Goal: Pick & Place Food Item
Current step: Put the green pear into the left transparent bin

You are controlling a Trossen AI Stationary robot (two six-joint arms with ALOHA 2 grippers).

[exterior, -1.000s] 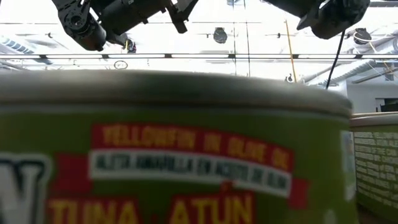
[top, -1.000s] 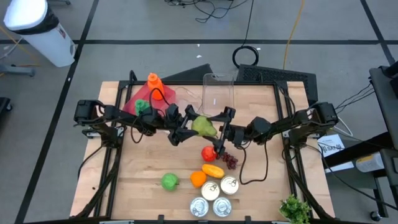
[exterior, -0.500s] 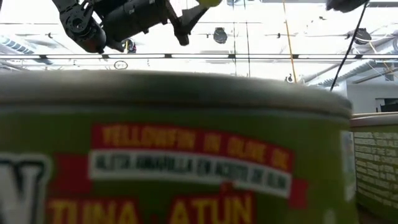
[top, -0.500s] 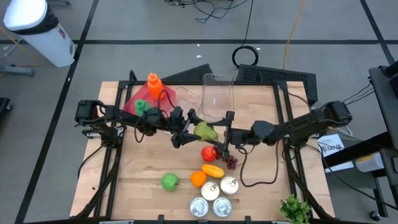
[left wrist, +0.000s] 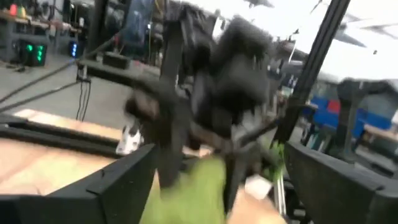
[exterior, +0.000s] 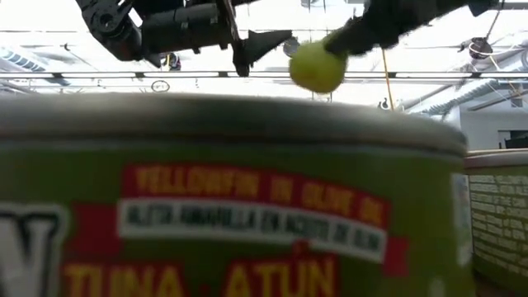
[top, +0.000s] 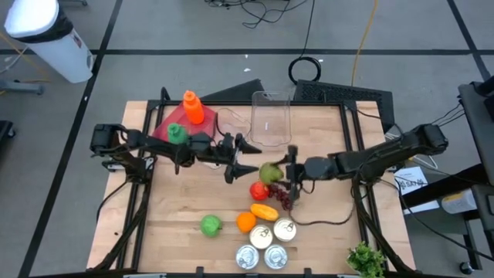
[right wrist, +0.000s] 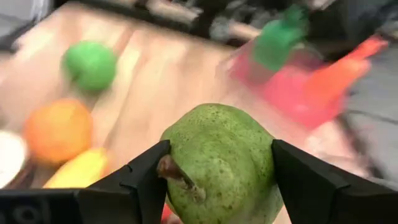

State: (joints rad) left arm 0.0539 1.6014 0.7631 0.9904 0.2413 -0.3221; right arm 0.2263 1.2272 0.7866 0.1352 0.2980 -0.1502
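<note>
The green pear (top: 268,171) is in the air over the middle of the table, above the red tomato (top: 259,191). It also shows in the low view (exterior: 317,66) and fills the right wrist view (right wrist: 217,168). My right gripper (top: 278,174) reaches in from the right and is shut on it. My left gripper (top: 241,157) hovers just left of the pear, open, its fingers spread wide (left wrist: 217,162) and touching nothing. In the left wrist view the pear (left wrist: 186,193) and the right gripper are a blur ahead. My right gripper pinches the pear between its two fingers, one on each side of its wide body (right wrist: 181,138). The stem (right wrist: 177,174) points back toward the wrist. The fingers come in about level from the table's right. The pear is lifted clear of the table.
Below the pear lie dark grapes (top: 284,199), a yellow-orange fruit (top: 264,211), an orange (top: 245,222), a green apple (top: 210,225) and several tins (top: 266,245). A clear container (top: 270,120) stands at the far edge, a red cloth with an orange bottle (top: 193,108) far left. A tuna tin (exterior: 231,206) fills the low view.
The pear has passed from my left gripper to my right. The right gripper shut on it. The left gripper let go and came down a little. The pear moved slightly right and toward the near edge.
</note>
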